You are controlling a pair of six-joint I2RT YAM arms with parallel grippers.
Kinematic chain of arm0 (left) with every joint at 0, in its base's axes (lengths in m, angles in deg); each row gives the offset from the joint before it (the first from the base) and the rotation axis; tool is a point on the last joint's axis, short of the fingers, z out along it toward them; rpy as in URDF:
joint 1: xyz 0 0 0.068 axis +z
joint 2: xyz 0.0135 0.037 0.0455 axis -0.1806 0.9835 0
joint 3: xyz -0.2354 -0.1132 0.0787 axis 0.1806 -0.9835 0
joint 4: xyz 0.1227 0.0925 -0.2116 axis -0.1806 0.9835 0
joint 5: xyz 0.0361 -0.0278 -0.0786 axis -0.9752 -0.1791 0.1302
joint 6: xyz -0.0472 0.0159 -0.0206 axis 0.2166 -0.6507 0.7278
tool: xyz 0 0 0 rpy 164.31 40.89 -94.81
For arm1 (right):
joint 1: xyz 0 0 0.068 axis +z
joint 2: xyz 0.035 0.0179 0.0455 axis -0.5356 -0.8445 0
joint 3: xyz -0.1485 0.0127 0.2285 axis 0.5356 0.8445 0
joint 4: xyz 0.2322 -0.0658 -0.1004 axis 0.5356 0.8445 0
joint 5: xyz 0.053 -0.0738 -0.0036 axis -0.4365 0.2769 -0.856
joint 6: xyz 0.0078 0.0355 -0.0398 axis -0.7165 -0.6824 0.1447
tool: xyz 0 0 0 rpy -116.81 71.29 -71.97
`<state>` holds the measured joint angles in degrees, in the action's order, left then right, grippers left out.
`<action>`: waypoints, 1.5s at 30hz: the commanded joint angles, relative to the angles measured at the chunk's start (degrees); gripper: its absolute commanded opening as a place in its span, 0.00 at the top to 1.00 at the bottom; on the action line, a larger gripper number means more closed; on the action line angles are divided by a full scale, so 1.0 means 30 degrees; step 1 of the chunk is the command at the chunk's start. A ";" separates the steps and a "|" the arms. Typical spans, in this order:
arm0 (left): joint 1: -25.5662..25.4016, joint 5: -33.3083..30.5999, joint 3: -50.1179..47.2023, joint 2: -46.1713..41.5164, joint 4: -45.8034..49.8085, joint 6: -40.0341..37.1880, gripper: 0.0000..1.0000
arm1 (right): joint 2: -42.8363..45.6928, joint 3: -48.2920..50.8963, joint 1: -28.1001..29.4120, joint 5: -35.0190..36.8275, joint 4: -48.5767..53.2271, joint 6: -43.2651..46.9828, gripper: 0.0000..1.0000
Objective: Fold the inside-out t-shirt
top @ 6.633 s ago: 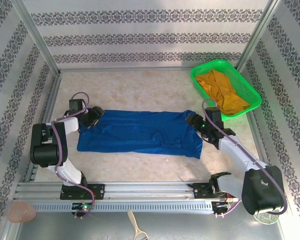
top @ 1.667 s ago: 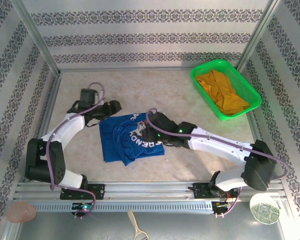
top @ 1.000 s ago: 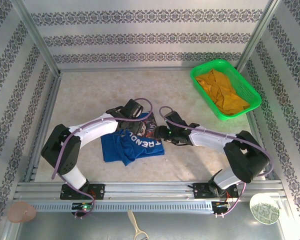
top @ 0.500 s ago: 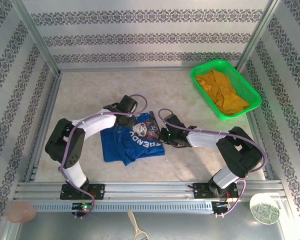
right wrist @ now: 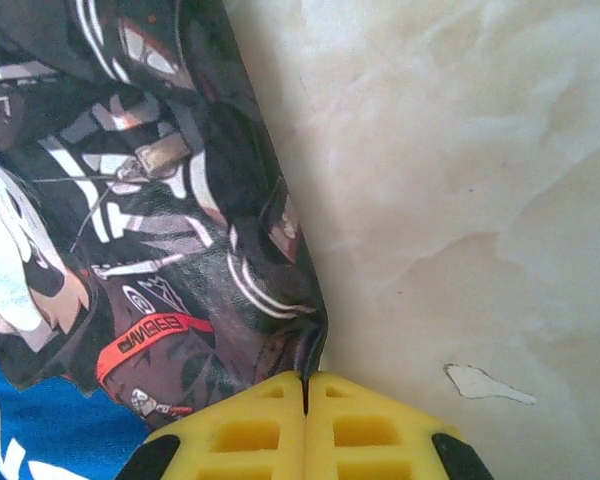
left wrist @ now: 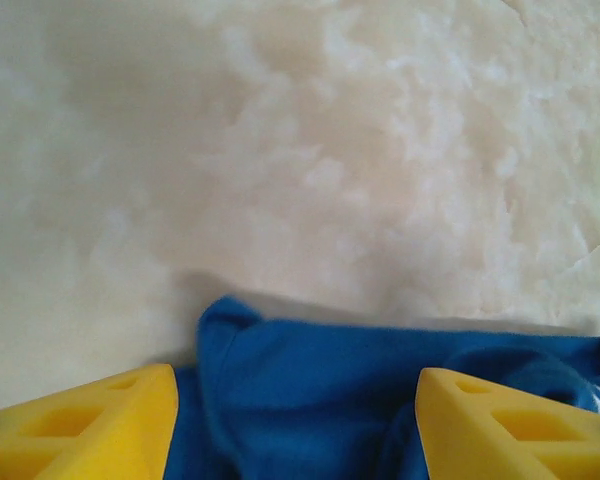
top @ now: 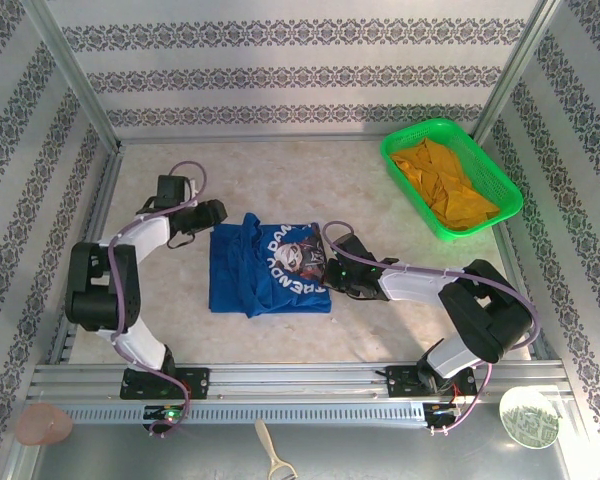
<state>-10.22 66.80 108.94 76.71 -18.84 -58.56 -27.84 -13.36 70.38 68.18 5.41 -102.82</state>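
The inside-out t-shirt [top: 248,282] lies bunched and folded over in the middle of the table, royal blue with a dark printed picture and white lettering facing up. My left gripper [top: 213,212] stands open at the shirt's far left corner; in the left wrist view blue cloth [left wrist: 320,370] lies between the spread yellow fingers [left wrist: 90,425], not pinched. My right gripper [top: 332,267] sits at the shirt's right edge. It is shut on the dark printed edge of the shirt [right wrist: 130,200], its yellow fingertips [right wrist: 305,385] pressed together on the fold.
A green basket [top: 388,150] holding an orange-yellow garment [top: 445,185] stands at the far right corner. Patterned walls enclose the marble table on three sides. A metal rail [top: 290,385] runs along the near edge.
My left arm has drawn back to the left, off the shirt, and its gripper has opened. The shirt's left side now lies flatter. The right gripper stays shut on the right edge.
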 commanded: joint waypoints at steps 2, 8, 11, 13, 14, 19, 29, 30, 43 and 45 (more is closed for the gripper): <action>-0.1148 0.1538 -0.1184 -0.4165 0.0296 0.1871 0.34 | 0.0391 0.0467 -0.0083 0.0945 0.0350 -0.0423 1.00; -0.8200 -0.5346 -0.2763 -0.8591 0.5456 0.2601 0.33 | 0.0225 0.0511 -0.0155 0.1241 0.0347 -0.0544 1.00; -1.1546 -0.8703 -0.3063 -0.8963 0.6808 0.3833 0.32 | 0.0145 0.0514 -0.0159 0.1387 0.0376 -0.0635 1.00; -1.3642 -1.0917 -0.3113 -0.8894 0.7228 0.4365 0.30 | 0.0080 0.0511 -0.0164 0.1478 0.0431 -0.0660 1.00; -1.4653 -1.1675 -0.3096 -0.8679 0.7246 0.4565 0.30 | 0.0056 0.0511 -0.0160 0.1510 0.0407 -0.0687 1.00; -1.8312 -1.4487 -0.1935 -0.5802 0.8310 0.4610 0.28 | -0.0364 0.0478 -0.0164 0.1492 0.0376 -0.0819 1.00; -1.9651 -1.7818 -0.1532 -0.2079 0.9483 0.5615 0.48 | 0.0052 0.0716 -0.0244 0.1759 0.0530 -0.1010 1.00; -1.9607 -1.7974 -0.1765 -0.2206 0.9395 0.5625 0.54 | 0.0105 0.0745 -0.0261 0.1815 0.0553 -0.1015 1.00; -1.2549 -1.3924 -0.7549 -1.1460 0.7378 0.6849 0.81 | 0.0704 0.1181 -0.0713 0.2040 0.0765 -0.1091 1.00; -1.0638 -1.2317 -0.8465 -1.3206 0.7025 0.6939 0.57 | 0.0666 0.1184 -0.0717 0.1968 0.0757 -0.1080 1.00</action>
<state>-47.51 22.81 86.52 41.70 4.05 -39.70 -26.05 -11.00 68.87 71.37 4.97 -105.55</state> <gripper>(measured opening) 0.354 0.064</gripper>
